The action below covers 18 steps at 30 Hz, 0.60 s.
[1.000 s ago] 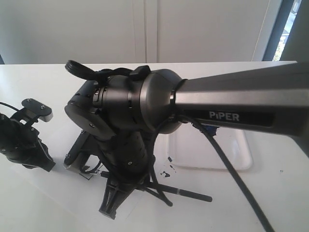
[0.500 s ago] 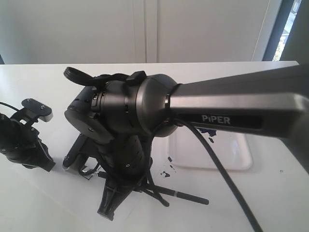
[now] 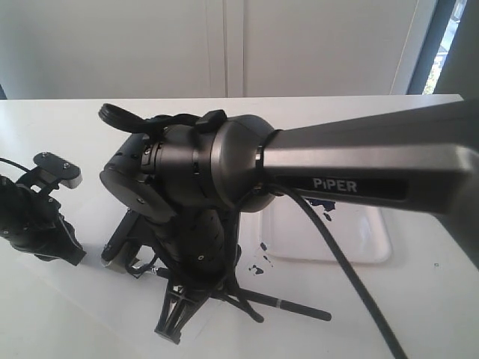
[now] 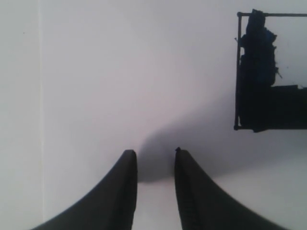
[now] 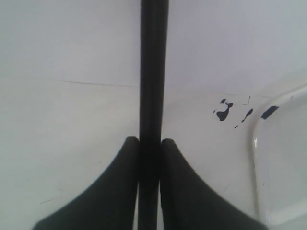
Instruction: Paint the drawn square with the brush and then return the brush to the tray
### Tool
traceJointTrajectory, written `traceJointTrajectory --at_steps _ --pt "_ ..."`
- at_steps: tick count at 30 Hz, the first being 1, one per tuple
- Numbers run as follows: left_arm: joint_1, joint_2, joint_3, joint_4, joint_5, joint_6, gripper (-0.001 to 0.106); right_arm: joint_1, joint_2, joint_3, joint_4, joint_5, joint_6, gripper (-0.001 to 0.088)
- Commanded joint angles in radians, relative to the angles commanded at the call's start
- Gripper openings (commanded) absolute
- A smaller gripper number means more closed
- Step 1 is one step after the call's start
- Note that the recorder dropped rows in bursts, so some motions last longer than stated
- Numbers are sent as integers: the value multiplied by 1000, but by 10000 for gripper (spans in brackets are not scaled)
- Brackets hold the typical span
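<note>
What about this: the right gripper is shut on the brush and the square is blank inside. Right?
No. The right gripper is shut on the brush, but the square is smeared dark blue inside; the left wrist view shows it.

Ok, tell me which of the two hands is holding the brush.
The right hand: it is shut on the black handle of the brush. The left hand is open and holds nothing, with only white surface showing in its gap.
</note>
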Motion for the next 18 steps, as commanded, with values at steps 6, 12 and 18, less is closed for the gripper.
traceJointTrajectory --at_steps 6,12,18 --pt "0 0 0 0 0 0 340 0 -14 0 11 0 0 0" --pt "0 0 0 0 0 0 340 0 -14 0 19 0 0 0" --pt "0 0 0 0 0 0 340 0 -14 0 19 0 4 0"
